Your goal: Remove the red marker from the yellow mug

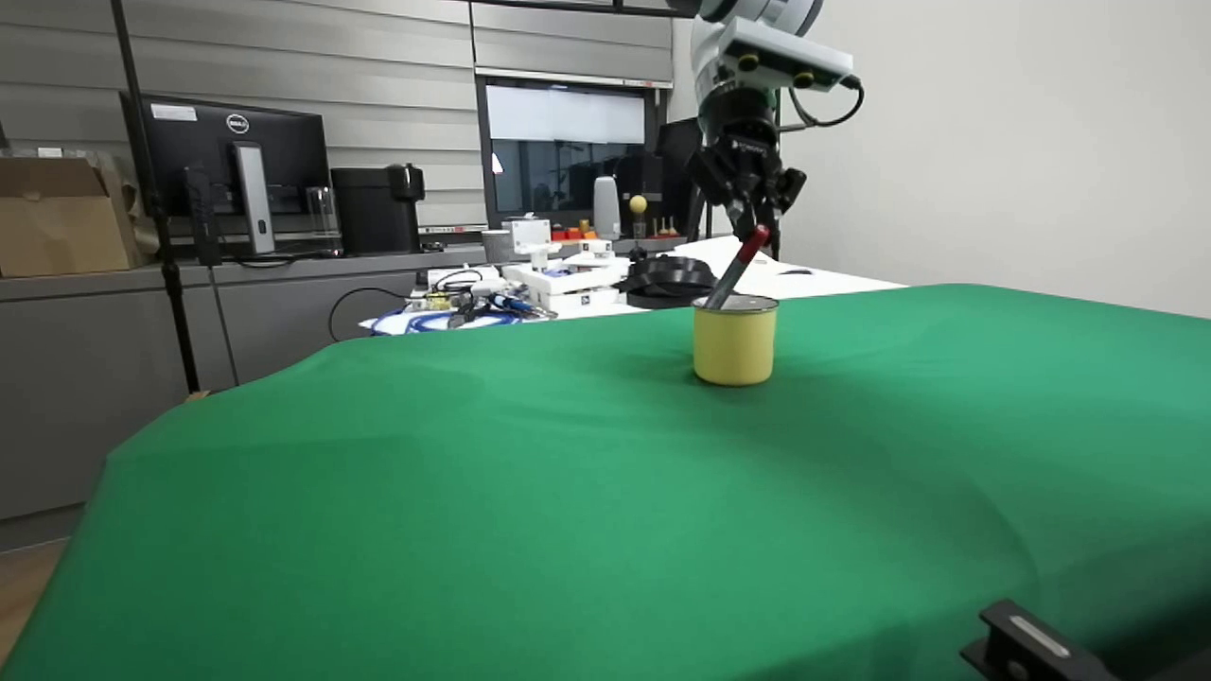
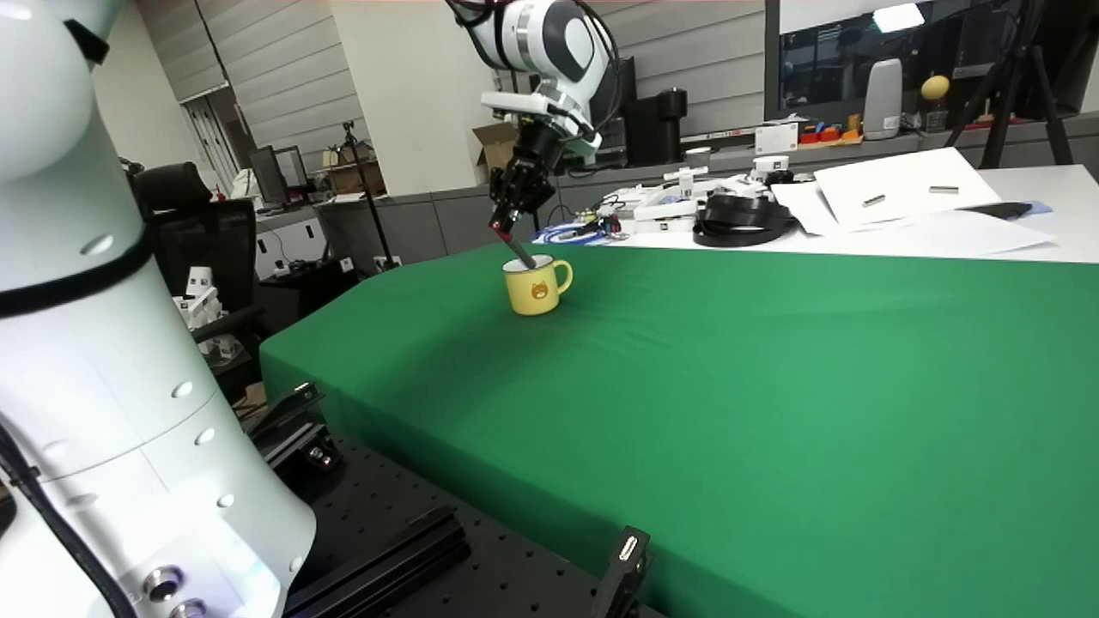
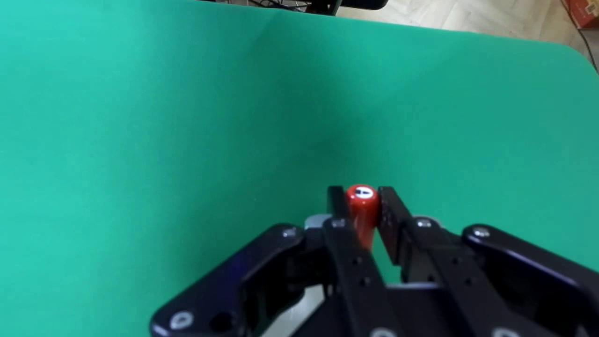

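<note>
The yellow mug stands upright on the green cloth in both exterior views (image 1: 734, 348) (image 2: 526, 297). Its handle and a small bear print show in an exterior view. The red marker, with a red end and grey barrel, leans out of the mug in both exterior views (image 1: 728, 282) (image 2: 518, 248). Its lower part is hidden inside the mug. My gripper (image 1: 757, 223) is above the mug, pointing down; it also shows at the marker's top (image 2: 504, 225). In the wrist view, my fingertips (image 3: 361, 192) are closed on either side of the marker's red end (image 3: 363, 208).
The green cloth (image 1: 530, 511) covers the table around the mug. Behind it, a white table (image 2: 1060, 206) holds papers, a black coil (image 2: 743, 219) and white parts. The robot base (image 2: 154, 412) and black clamps (image 2: 622, 566) stand at the near edge.
</note>
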You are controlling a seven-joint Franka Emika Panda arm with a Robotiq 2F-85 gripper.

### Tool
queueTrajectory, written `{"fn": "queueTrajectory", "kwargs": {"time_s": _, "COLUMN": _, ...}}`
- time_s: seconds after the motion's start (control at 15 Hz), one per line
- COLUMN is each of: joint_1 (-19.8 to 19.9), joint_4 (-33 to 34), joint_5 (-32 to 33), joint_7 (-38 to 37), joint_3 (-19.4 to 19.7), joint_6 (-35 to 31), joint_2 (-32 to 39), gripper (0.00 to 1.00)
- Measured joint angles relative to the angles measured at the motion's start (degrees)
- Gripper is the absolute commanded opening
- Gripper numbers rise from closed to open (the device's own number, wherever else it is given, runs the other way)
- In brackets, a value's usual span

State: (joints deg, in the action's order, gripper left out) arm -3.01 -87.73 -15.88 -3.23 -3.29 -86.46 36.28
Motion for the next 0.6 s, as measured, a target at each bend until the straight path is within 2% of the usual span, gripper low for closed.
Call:
{"fn": "queueTrajectory", "kwargs": {"time_s": 0.4, "joint_1": 0.07, "joint_4": 0.36, "joint_5": 0.25, "joint_7": -0.04, "joint_3": 0.19, "joint_6": 3.89, "joint_2": -10.3, "gripper": 0.05}}
{"fn": "queueTrajectory", "kwargs": {"time_s": 0.6, "joint_1": 0.04, "joint_4": -1.79, "joint_5": 3.59, "joint_7": -0.08, "joint_3": 1.19, "joint_6": -0.02, "joint_2": -14.84, "gripper": 0.05}}
